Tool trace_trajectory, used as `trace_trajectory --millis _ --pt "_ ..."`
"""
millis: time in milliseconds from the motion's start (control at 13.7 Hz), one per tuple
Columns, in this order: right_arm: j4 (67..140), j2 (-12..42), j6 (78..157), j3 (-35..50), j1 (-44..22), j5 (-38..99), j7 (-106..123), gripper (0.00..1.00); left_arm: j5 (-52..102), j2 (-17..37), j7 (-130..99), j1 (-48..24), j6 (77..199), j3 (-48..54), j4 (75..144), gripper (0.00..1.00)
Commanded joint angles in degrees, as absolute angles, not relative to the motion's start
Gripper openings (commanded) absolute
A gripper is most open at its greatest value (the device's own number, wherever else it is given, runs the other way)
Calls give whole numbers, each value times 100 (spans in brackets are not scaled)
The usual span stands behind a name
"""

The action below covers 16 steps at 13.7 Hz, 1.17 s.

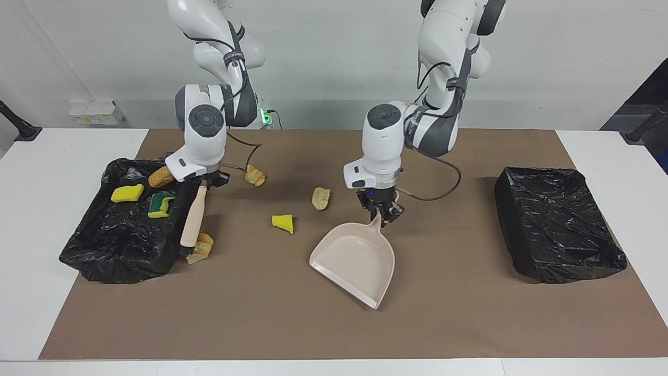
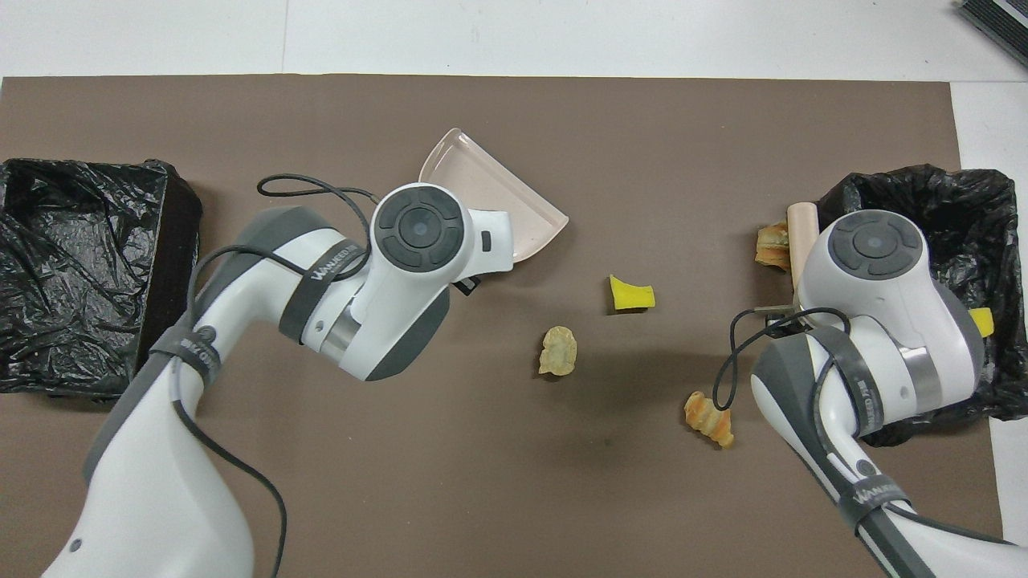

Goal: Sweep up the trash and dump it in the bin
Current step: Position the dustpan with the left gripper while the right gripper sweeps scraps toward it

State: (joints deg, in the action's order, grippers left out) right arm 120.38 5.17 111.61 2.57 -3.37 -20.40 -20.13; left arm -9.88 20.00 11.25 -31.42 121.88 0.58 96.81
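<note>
My left gripper (image 1: 384,215) is shut on the handle of the beige dustpan (image 1: 355,258), whose mouth is turned toward the right arm's end; in the overhead view the wrist hides the handle and part of the pan (image 2: 494,197). My right gripper (image 1: 205,183) is shut on the brush (image 1: 191,222), its bristles by a croissant piece (image 1: 202,246) beside the black-lined bin (image 1: 94,245). Loose trash on the mat: a yellow sponge chunk (image 1: 283,223), a tan piece (image 1: 320,198), a croissant (image 1: 255,175). In the bin lie a yellow sponge (image 1: 127,192), a green-backed sponge (image 1: 160,204) and a bread piece (image 1: 160,176).
A second black-lined bin (image 1: 556,224) stands at the left arm's end of the brown mat (image 1: 443,324). White table (image 1: 47,209) shows around the mat. In the overhead view the right arm covers part of the bin (image 2: 907,181).
</note>
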Motion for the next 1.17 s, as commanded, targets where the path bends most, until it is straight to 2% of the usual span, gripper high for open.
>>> trace_trajectory --millis 0,291,583,729,947,1093 --pt "11936 685 11293 334 -299 -2057 -1899 0 -967 1635 2717 -2796 12173 79 10063 0" --pt "11927 694 11241 378 -413 -1093 -1380 0 -975 1609 4310 -2505 12164 70 10238 0" --pt "11822 650 10943 466 -659 524 -1003 0 -1316 1170 5106 -2557 12330 70 11116 0" --pt "11577 624 10654 518 -711 1070 -757 0 -1450 994 5106 -2566 13127 70 11721 0" --pt "10883 598 9916 527 -712 1003 -747 0 -1678 897 5498 -2296 13184 70 11935 0" --pt "10758 624 9940 519 -633 609 -651 0 -1687 905 6413 -2145 13245 70 11953 0"
